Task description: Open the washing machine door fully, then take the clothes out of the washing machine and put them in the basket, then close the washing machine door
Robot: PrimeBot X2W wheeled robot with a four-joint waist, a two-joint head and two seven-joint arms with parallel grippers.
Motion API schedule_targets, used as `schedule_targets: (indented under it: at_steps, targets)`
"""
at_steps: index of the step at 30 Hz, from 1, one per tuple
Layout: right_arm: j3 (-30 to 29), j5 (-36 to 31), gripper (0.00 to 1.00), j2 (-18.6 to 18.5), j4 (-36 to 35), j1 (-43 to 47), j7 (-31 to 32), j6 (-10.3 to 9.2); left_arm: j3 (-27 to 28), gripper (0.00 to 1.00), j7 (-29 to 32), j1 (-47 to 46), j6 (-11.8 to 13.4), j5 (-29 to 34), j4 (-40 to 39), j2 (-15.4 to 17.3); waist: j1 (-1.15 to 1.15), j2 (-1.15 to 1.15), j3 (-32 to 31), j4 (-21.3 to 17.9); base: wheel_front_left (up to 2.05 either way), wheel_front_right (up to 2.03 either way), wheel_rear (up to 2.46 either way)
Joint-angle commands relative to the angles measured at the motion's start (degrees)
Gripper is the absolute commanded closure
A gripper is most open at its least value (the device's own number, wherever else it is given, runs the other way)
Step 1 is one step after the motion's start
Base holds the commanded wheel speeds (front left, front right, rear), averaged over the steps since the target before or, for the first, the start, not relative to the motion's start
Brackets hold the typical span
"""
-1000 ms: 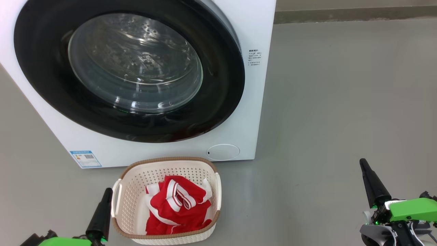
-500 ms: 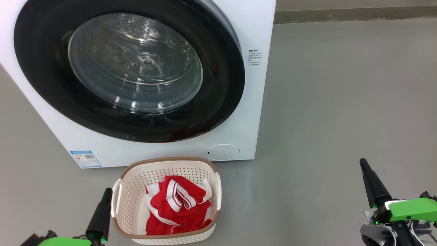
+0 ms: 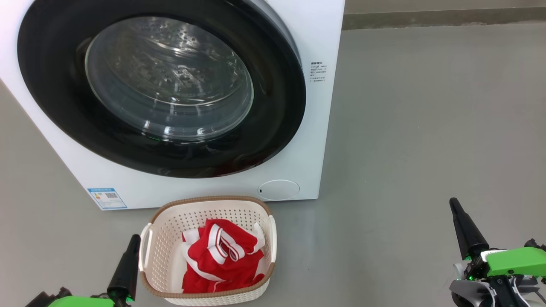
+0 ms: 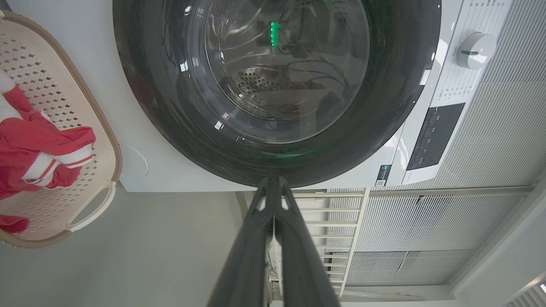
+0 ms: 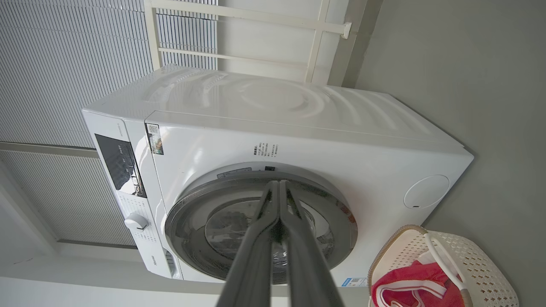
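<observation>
The white washing machine [image 3: 318,51] stands on the floor with its black-rimmed door [image 3: 273,128] closed flat against the front; the steel drum shows through the glass. Directly before it sits the cream basket [image 3: 164,256], and the red clothes [image 3: 222,260] with white stripes lie inside it. My left gripper [image 3: 135,237] is shut and holds nothing, just left of the basket's handle. Far to the right, my right gripper [image 3: 453,202] hovers over bare floor, shut and holding nothing. The wrist views show the door [image 4: 153,85] [image 5: 341,213], the basket [image 4: 106,140] [image 5: 482,264] and both shut grippers [image 4: 273,180] [image 5: 278,183].
Grey floor [image 3: 426,128] spreads to the right of the machine. A grey baseboard [image 3: 443,17] runs along the back wall. White slatted panels and a white rail frame [image 4: 354,221] stand behind the machine.
</observation>
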Motion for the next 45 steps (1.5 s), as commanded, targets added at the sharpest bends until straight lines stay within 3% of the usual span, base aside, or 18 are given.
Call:
schedule_targets:
  at_steps: [1, 45]
  targets:
    - [0.86, -0.35, 1.00, -0.37, -1.40, -2.47, 0.42, 0.03, 2.05, 1.00, 0.28, -2.35, -0.40, 0.51, -1.15, 0.50, 0.00, 0.00, 0.00, 0.00, 0.00, 0.00, 0.00]
    - [0.69, -0.49, 1.00, -0.25, -1.39, -2.48, 0.56, 0.03, 2.19, 1.00, 0.39, -2.36, -0.40, 0.63, -1.15, 0.41, 0.00, 0.00, 0.00, 0.00, 0.00, 0.00, 0.00]
